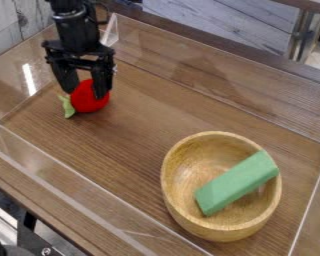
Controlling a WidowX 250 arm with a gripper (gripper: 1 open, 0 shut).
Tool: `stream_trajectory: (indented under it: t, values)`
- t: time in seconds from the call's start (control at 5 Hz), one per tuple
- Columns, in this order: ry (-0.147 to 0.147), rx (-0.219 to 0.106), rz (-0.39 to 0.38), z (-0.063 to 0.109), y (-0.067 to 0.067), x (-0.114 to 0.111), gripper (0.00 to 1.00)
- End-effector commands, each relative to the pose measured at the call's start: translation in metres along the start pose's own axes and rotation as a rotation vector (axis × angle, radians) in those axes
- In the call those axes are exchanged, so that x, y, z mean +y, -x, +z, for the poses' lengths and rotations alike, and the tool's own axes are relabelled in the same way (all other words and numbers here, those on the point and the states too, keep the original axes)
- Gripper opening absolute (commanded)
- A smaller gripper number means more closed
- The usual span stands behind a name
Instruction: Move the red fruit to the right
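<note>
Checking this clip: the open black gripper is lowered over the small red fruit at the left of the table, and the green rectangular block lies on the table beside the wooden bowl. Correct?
Not quite. The green rectangular block lies inside the round wooden bowl, not beside it, as the camera view shows. The rest holds: the open black gripper is lowered over the small red fruit at the left.

A dark wood-grain worktop (pixel 190 100) fills the view, its surface glossy with pale reflections. Clear low walls (pixel 69 170) border its edges. Beyond the far edge lies grey planking (pixel 243 25).
</note>
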State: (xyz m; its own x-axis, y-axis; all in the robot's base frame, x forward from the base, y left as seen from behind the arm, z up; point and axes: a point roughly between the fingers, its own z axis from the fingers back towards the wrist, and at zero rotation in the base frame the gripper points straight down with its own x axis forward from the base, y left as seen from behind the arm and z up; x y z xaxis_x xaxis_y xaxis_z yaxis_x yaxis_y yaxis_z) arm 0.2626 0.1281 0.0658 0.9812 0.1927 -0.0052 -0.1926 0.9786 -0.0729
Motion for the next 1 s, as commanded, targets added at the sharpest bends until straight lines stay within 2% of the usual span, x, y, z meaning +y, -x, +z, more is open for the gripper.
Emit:
stream_trajectory:
  t: [0.0, 0.2, 0.4, 0.8]
  values:
    - [-0.028, -0.029, -0.004, 0.0, -0.008, -0.001, 1.0]
    - [-0.043, -0.035, 0.046, -0.011, -0.016, -0.001, 1.0]
    - [-0.045, -0.039, 0.105, -0.019, -0.024, 0.0, 1.0]
    - [-0.035, -0.03, 0.082, -0.001, -0.033, 0.006, 1.0]
